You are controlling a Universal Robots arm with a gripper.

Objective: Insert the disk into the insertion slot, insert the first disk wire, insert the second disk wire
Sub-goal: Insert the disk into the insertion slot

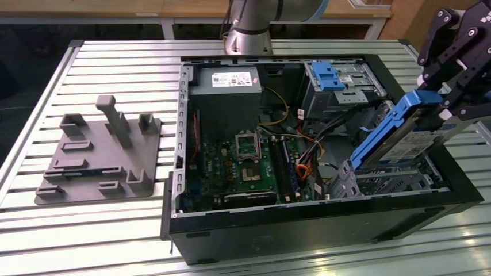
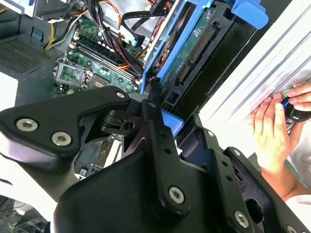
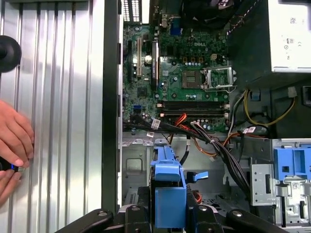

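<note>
Blue disk (image 1: 403,142) prob. in gripper (image 3: 170,206); hand (image 3: 14,138).

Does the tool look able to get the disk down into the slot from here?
Probably yes: the tool grips the disk tilted, its lower end already at the open top of the slot, and the wires seem to lie beside it, not across.
</note>
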